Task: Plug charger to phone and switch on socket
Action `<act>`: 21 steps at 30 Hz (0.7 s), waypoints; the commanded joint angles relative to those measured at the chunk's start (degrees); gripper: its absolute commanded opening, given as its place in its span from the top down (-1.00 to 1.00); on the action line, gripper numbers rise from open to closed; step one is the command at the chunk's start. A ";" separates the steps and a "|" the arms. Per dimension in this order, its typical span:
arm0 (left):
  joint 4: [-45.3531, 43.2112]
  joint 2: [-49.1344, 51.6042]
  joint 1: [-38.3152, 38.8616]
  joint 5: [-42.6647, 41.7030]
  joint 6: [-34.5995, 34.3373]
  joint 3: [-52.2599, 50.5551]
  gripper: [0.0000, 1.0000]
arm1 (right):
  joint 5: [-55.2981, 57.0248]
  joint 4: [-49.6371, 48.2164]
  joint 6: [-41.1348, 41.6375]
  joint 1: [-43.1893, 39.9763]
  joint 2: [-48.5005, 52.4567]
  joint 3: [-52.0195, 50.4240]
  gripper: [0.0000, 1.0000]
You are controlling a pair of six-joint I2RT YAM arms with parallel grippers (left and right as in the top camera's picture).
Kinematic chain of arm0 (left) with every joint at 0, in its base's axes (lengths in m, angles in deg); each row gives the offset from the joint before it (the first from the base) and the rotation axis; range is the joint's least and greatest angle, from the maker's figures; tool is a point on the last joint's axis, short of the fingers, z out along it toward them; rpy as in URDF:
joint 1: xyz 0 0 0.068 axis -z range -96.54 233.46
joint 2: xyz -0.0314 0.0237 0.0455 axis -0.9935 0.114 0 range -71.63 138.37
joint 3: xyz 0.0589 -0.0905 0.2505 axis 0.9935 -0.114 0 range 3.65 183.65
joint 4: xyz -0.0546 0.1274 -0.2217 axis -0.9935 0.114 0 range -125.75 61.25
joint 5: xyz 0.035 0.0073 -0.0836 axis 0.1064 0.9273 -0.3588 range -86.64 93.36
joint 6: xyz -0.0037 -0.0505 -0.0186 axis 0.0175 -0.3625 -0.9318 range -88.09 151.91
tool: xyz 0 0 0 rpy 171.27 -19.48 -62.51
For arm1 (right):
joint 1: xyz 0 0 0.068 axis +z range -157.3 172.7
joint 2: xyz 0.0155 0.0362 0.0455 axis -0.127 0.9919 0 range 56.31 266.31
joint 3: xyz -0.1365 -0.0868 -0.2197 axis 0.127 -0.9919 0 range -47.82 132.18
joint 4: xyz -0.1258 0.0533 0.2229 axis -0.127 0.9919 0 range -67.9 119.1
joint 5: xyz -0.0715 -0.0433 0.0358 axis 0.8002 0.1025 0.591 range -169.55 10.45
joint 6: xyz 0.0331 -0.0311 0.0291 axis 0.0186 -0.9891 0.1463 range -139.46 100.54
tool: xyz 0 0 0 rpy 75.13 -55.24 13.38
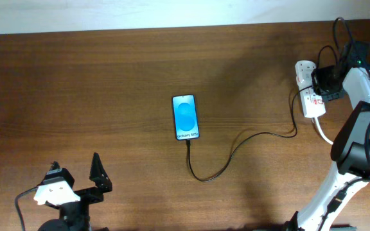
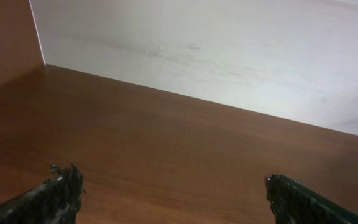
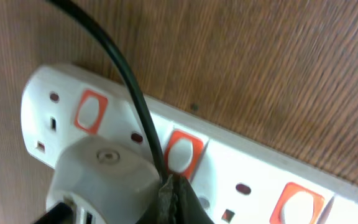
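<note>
Wood-brown tabletop (image 1: pixel 108 77) carries the phone (image 1: pixel 185 117) at centre, charger (image 1: pixel 262 133) seemingly seated in its near end, so you're on the switching step: your right fingers (image 3: pixel 179 200), pinched together, sit at a red switch (image 3: pixel 185 149) on the socket (image 1: pixel 311 102) at the far right and need a firm press; left fingers (image 2: pixel 55 194) idle, spread apart.

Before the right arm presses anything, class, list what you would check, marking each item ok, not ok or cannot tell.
1. Charger meets the bottom edge of the phone: ok. Whether it is fully seated: cannot tell.
2. Adapter sits in the socket: ok.
3. Right fingers shut, tip at the middle red switch: ok.
4. That switch serves the adapter's outlet: cannot tell.
5. Switch already on: cannot tell.
6. Left fingers open and away from the phone: ok.
</note>
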 commanded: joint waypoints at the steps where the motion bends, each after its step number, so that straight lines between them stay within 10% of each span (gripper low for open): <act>1: -0.07 -0.17 -0.33 -0.46 -0.50 -0.11 -0.98 | -6.82 1.97 -0.59 1.51 6.23 -2.34 0.91; 10: -0.07 -0.17 -0.33 -0.44 -0.50 -0.11 -0.98 | 3.23 23.26 -6.84 -1.05 5.66 19.41 0.91; 21: 0.35 -0.17 -0.33 -0.44 -0.50 -0.11 -0.99 | 7.08 20.68 -6.64 -0.79 6.80 21.70 0.91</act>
